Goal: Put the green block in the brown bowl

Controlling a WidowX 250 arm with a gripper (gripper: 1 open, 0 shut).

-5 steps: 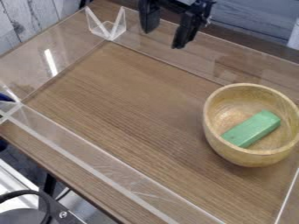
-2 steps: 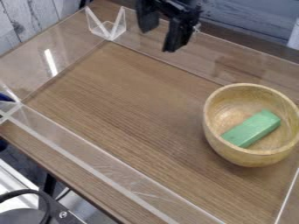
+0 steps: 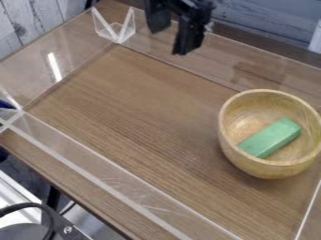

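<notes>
Item: wooden bowl (image 3: 231,147), light brown, round, thick-rimmed, one; placed at about four o'clock on the wooden tabletop (image 3: 126,108).
Item: green block (image 3: 269,138), rectangular, one; lying inside the bowl, its long side running from seven o'clock toward one o'clock.
Item: my gripper (image 3: 174,30), black, one; at twelve o'clock, well apart from bowl and block, fingers spread, nothing between them.
Item: black cable (image 3: 48,208), looped, one; at eight o'clock, beside the table's edge.

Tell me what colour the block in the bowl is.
The block is green, best seen in the camera view.
</notes>
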